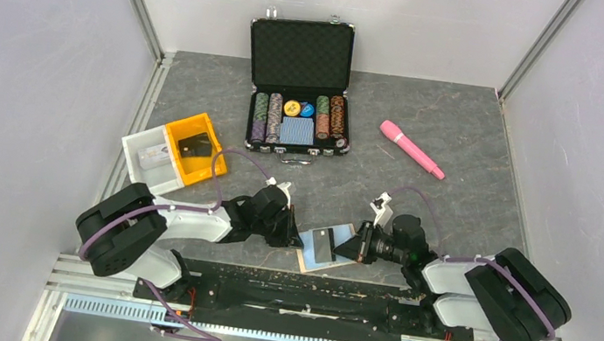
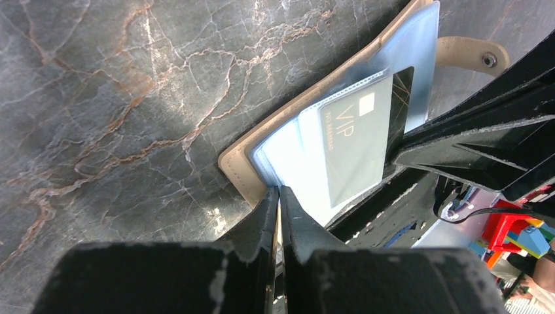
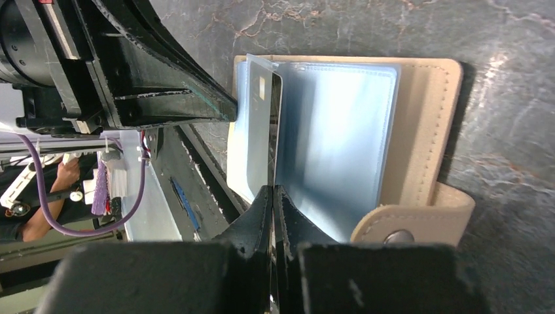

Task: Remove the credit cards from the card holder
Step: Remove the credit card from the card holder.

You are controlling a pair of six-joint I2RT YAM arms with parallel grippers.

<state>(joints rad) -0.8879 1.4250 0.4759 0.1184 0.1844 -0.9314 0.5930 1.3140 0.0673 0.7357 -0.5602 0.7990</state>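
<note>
The tan card holder (image 1: 343, 259) lies open on the table between my two grippers, its blue-grey sleeves fanned up. My left gripper (image 1: 294, 236) is shut on the holder's left edge; in the left wrist view its tips (image 2: 279, 193) pinch the tan cover (image 2: 239, 171) and the sleeves. A grey VIP card (image 2: 357, 147) sits in a clear sleeve. My right gripper (image 1: 357, 244) is shut on the edge of the black card behind that one; in the right wrist view its tips (image 3: 271, 191) hold the card (image 3: 265, 124) edge-on. The holder's tab (image 3: 419, 219) with its snap lies to the right.
A black poker-chip case (image 1: 299, 82) stands open at the back centre. A pink pen-like object (image 1: 411, 149) lies at the back right. A yellow bin (image 1: 187, 148) and a white bin (image 1: 144, 159) sit at the left. Grey walls enclose the table.
</note>
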